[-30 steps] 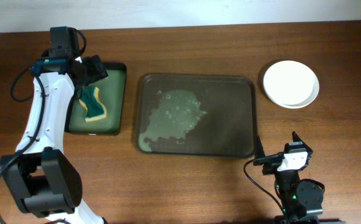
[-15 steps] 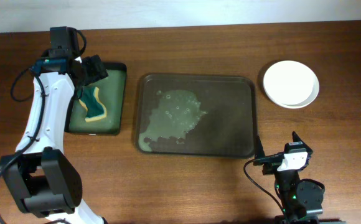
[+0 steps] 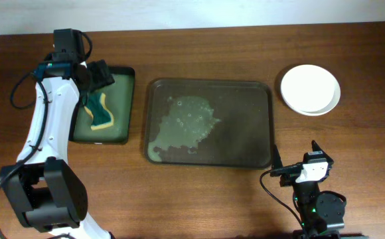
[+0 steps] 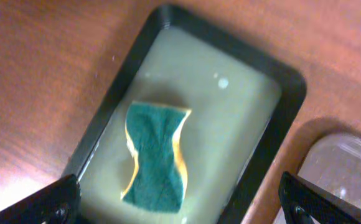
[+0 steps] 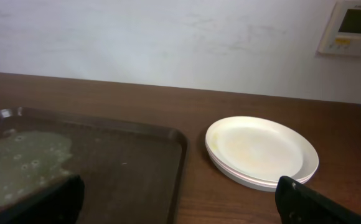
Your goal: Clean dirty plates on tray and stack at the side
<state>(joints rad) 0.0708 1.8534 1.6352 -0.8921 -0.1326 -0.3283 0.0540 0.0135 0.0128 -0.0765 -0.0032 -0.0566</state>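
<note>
1. Bench (image 3: 199, 206): brown wood. It carries all items listed below.

2. Tray (image 3: 245, 143): centre of the bench, nearer the far edge. It holds no plates, only a pale foamy wet patch (image 3: 189, 119) on its left half.

3. Small tray (image 3: 130, 106): near the left edge, just beside the tray. It holds shallow liquid.

4. Plates (image 3: 310, 89): stacked off the tray, towards the far right corner. The right wrist view shows at least two rims nested; the exact count cannot be confirmed. The top face has a faint yellow tint.
   - Handling (judgement): stiff, light, smooth and probably still wet, so slippery. May chip if dropped.
   - Hold point: pinch the raised rim at the edge nearest the tool. The flat centre gives no purchase.

5. Sponge (image 3: 98, 111): green and yellow, soft, lying flat in the small tray.

6. Left tool (image 3: 99, 74): above the small tray. Fingers are set wide and hold nothing.

7. Right tool (image 3: 295, 159): near the near edge, right of the tray. Fingers are set wide and hold nothing.

Status (judgement): stacking appears complete.
</note>
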